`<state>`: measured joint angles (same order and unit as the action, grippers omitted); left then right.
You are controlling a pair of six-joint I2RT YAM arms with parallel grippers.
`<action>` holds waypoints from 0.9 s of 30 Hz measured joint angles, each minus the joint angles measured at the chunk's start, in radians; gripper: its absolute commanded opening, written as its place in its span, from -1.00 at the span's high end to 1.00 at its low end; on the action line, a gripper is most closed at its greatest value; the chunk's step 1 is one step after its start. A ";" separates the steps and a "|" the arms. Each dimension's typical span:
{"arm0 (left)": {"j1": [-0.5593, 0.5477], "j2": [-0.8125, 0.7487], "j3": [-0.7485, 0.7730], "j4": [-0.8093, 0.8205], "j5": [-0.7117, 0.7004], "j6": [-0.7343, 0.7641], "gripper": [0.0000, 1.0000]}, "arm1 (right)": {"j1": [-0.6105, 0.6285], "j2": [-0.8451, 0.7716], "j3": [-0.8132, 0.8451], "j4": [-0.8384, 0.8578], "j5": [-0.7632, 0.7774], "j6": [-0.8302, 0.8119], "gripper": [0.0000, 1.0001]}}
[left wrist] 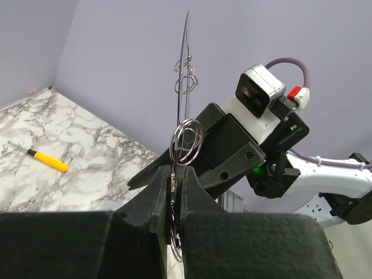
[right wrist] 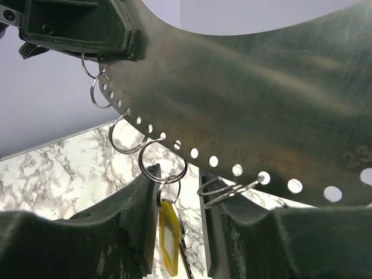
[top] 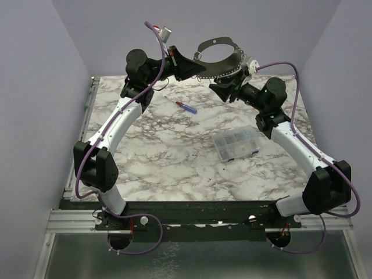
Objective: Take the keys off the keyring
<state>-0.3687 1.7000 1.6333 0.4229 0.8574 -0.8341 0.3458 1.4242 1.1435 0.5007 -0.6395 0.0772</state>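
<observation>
Overhead, the keyring (top: 224,65) is held in the air at the upper centre of the top view, clear of the marble table (top: 168,157).

- **Left gripper (top: 196,68):** it meets the hoop from the left. In the left wrist view the band (left wrist: 183,75) is seen edge-on, rising upright out of the gripper (left wrist: 176,174). The fingers (left wrist: 156,197) are pressed together on the band's lower edge. A cluster of small split rings (left wrist: 186,139) hangs just above the fingertips.
- **Right gripper (top: 224,87):** it sits below the hoop's right portion. In the right wrist view the wide perforated band (right wrist: 244,99) arches across the upper frame, with split rings threaded through its holes. The gripper (right wrist: 179,174) has its fingers (right wrist: 136,218) parted, with a clear gap between them, and they clasp nothing visible.
- **Keys (right wrist: 168,235):** one of them, a yellow-tan piece, hangs from a ring straight down into that gap. It lies nearer the left-hand finger in the frame. Whether it touches either finger cannot be told.

On the table, a slim blue-and-red stick (top: 187,107) lies below the hoop, and a clear compartment box (top: 235,142) rests at centre right.
</observation>
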 measured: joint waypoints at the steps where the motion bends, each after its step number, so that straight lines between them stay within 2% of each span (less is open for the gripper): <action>1: 0.000 0.000 0.000 0.000 0.000 0.000 1.00 | 0.000 0.000 0.000 0.001 0.000 0.000 0.23; 7: 0.000 0.000 0.000 0.000 0.000 0.000 1.00 | 0.000 0.002 0.000 0.008 -0.003 0.001 0.28; 11: 0.000 0.000 0.000 0.000 0.000 0.000 1.00 | 0.000 0.002 -0.002 0.010 -0.020 0.003 0.04; 14: 0.000 0.000 0.000 0.000 0.000 0.000 1.00 | 0.000 0.002 -0.008 0.014 -0.036 0.010 -0.04; 18: 0.000 0.000 0.000 0.000 0.000 0.000 1.00 | 0.000 0.003 -0.010 0.014 -0.039 0.017 -0.04; 22: 0.000 0.000 0.000 0.000 0.000 0.000 1.00 | 0.000 0.003 -0.012 0.016 -0.039 0.019 0.06; 23: 0.000 0.000 0.001 0.000 0.000 0.000 1.00 | 0.000 0.003 -0.015 0.017 -0.040 0.019 -0.03; 25: 0.000 0.000 0.001 0.000 0.000 0.000 1.00 | 0.000 0.003 -0.021 0.018 -0.040 0.019 -0.37; 27: 0.000 0.000 0.001 0.000 0.000 0.000 1.00 | 0.000 0.004 -0.025 0.015 -0.037 0.020 -0.48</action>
<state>-0.3687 1.7000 1.6341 0.4225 0.8570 -0.8341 0.3458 1.4281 1.1187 0.5156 -0.6769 0.0971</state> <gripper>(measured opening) 0.066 0.648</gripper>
